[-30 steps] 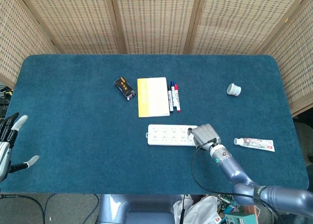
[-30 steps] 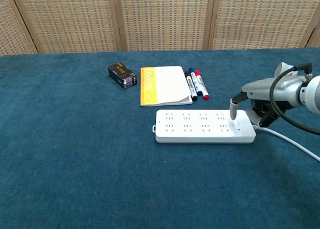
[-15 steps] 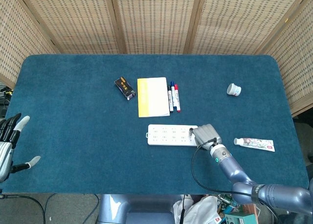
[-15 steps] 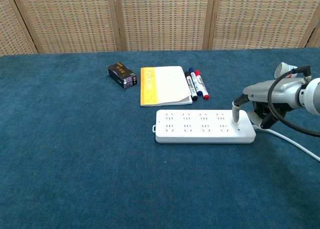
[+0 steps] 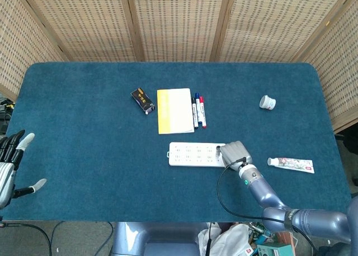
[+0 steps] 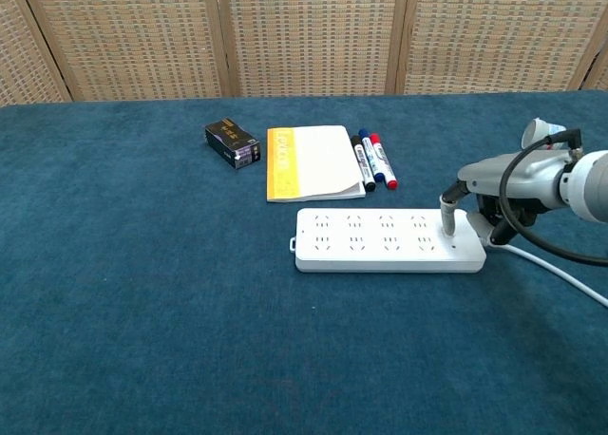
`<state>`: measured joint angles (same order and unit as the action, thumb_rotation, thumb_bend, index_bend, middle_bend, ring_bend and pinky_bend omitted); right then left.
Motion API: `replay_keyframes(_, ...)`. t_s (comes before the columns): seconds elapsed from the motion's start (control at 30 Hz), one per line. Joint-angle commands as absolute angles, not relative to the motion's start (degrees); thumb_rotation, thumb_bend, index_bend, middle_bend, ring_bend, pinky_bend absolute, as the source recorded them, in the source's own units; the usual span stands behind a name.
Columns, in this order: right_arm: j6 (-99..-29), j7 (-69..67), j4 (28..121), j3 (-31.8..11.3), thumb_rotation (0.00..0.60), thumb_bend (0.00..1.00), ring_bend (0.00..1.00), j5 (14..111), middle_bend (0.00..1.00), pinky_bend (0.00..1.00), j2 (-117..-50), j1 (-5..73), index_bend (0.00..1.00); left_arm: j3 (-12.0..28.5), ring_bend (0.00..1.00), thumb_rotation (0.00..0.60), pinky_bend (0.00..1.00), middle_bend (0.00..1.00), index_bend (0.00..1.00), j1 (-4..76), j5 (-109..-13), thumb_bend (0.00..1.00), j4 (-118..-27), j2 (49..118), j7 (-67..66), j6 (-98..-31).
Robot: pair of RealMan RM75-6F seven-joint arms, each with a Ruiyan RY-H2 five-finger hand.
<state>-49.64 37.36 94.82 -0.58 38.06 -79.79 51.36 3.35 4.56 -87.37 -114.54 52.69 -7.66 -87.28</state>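
A white power strip (image 5: 193, 153) (image 6: 380, 240) lies flat at the middle of the blue table, its white cord (image 6: 560, 275) running off to the right. My right hand (image 5: 235, 153) (image 6: 496, 180) hovers over the strip's right end with most fingers curled in. One extended fingertip (image 6: 446, 218) presses down on the strip's top near that end. It holds nothing. My left hand (image 5: 8, 166) hangs off the table's near left edge, fingers spread and empty; the chest view does not show it.
Behind the strip lie a yellow-spined notebook (image 5: 175, 110) (image 6: 313, 161), three markers (image 5: 199, 110) (image 6: 373, 160) and a small black box (image 5: 142, 100) (image 6: 232, 142). A white cup (image 5: 267, 103) (image 6: 537, 131) lies on its side far right. A toothpaste tube (image 5: 291, 164) lies right of my right hand.
The right hand's extended finger has come down slightly and now presses the strip's right end. The left hand has drifted a little lower.
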Motion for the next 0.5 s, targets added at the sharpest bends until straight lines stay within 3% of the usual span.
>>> replay_keyframes(0.03, -50.05, 37.66, 94.78, -0.33, 0.6, 0.76, 1.0, 37.93, 0.95, 1.0, -80.22, 51.55, 0.33, 3.37, 0.0, 0.6, 0.0, 0.0, 0.0, 4.58, -87.42, 0.0, -114.7, 52.7, -7.85, -87.31)
replay_keyframes(0.3, -53.0, 37.53, 95.76, -1.05, 0.6, 0.76, 1.0, 39.2, 0.95, 1.0, -80.02, 51.49, 0.33, 3.32, 0.0, 0.6, 0.0, 0.0, 0.0, 4.47, -87.35, 0.0, -114.67, 52.58, -7.53, -87.44)
replay_keyframes(0.5, -56.05, 36.11, 102.4, -2.92, 0.6, 0.76, 1.0, 41.76, 0.95, 1.0, -75.11, 50.86, 0.33, 3.26, 0.0, 0.6, 0.0, 0.0, 0.0, 4.5, -87.45, 0.0, -114.59, 52.51, -7.28, -87.36)
